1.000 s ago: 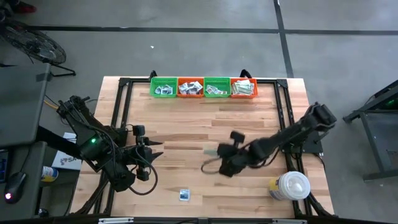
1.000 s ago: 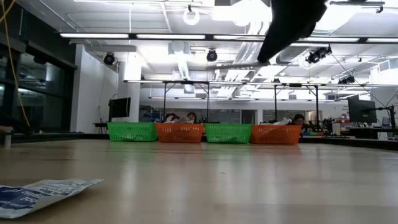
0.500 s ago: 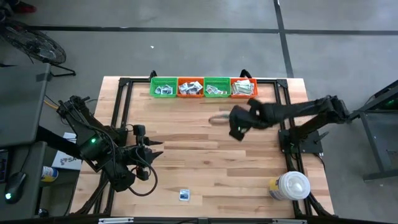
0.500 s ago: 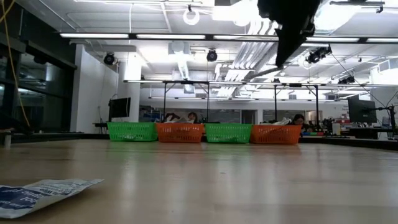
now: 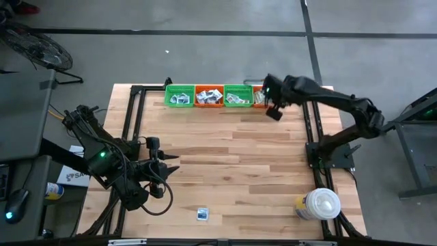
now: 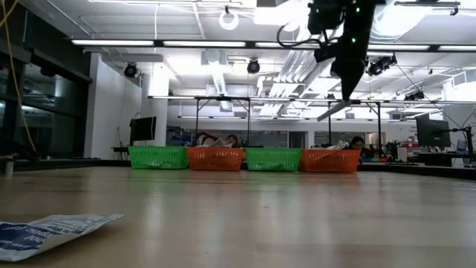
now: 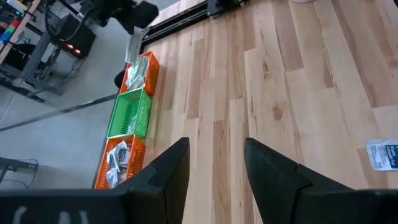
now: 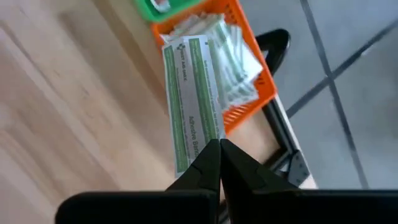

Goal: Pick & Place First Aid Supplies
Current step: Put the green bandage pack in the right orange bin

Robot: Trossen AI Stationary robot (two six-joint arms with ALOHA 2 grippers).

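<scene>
baskets point(image 5: 223, 96): 4 | right gripper point(image 8: 217, 148) clamps 1 strip point(image 8: 191, 93) | left gripper point(image 7: 214, 158) apart

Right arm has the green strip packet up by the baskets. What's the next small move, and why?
Probably ease a little farther over the far-right orange basket, then open. The right hand is shut on a pale-green strip packet that hangs partly above the basket's near rim, where matching strips already lie. Releasing now might drop it on the table. The left hand waits, open.
</scene>
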